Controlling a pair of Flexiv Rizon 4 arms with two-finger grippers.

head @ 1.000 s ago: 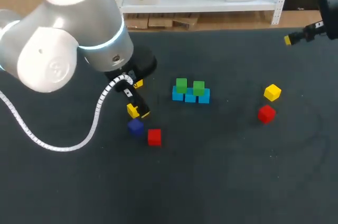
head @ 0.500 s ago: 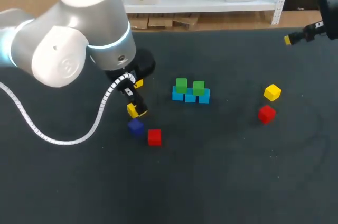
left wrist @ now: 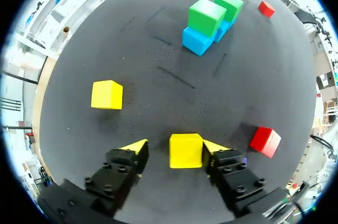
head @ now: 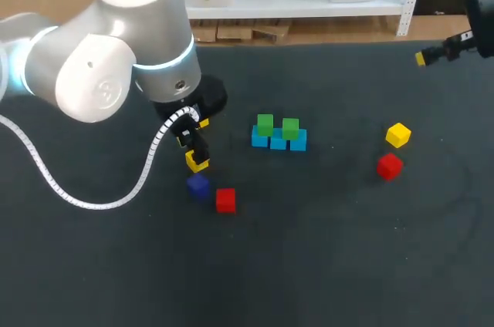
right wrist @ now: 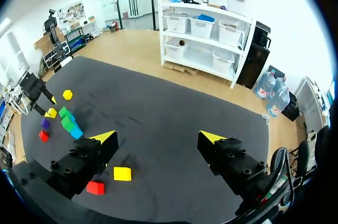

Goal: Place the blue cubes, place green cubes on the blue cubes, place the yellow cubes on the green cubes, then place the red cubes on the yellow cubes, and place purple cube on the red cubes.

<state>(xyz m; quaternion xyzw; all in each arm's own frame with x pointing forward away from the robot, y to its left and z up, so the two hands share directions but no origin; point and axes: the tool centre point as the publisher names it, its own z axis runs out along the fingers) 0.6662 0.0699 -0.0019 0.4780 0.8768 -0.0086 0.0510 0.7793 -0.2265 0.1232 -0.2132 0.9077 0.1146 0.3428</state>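
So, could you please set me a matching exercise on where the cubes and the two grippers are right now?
Things:
1. two small green cubes
2. purple cube
3. left gripper
4. right gripper

Places or states:
A. open, nothing between its fingers
B. beside a red cube
C. on the blue cubes
D. open, a yellow cube between its fingers

Pairs: 1-C, 2-B, 3-D, 4-A.

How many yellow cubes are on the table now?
3 yellow cubes: one between the left gripper's open fingers, one close beside that gripper, one at the right near a red cube.
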